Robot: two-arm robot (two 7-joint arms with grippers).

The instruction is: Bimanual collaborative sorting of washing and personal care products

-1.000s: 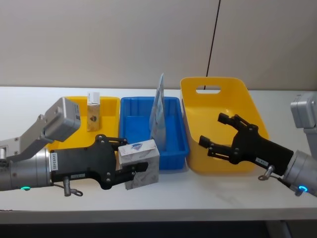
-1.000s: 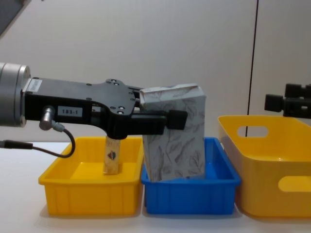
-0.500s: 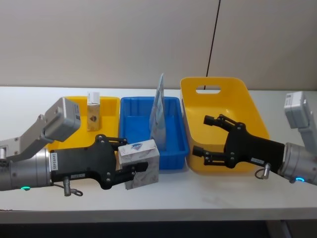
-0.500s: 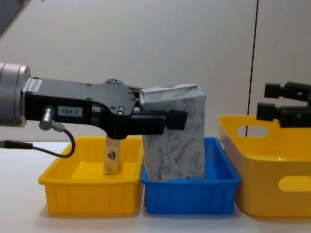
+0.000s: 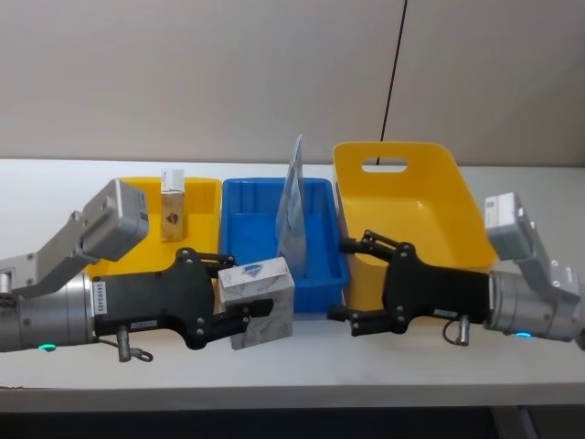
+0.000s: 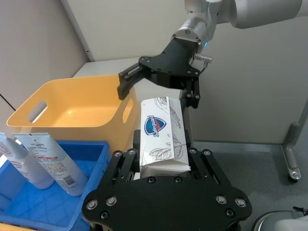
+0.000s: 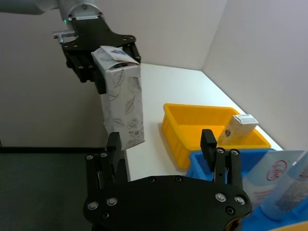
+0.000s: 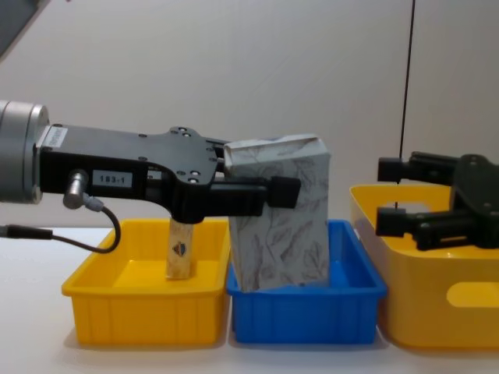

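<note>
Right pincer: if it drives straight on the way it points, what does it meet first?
Most likely the marbled pack clamped in the left pincer. The open right pincer points at it, and its wrist view shows the pack straight ahead, though the gap is hard to judge.

A white label (image 8: 111,179) on the left gripper (image 8: 269,183) reads "183-1". The white-grey marbled pack (image 6: 161,139) bears a blue shield emblem (image 6: 154,123); its wording is illegible.

The left arm extends forward from the left side with the wrist level. Its left gripper (image 5: 245,291) is clamped across the white-grey marbled pack (image 5: 259,273). The right arm reaches inward from the right. Its right gripper (image 5: 346,280) has fingers spread wide, pointing toward the left gripper without touching it.
</note>
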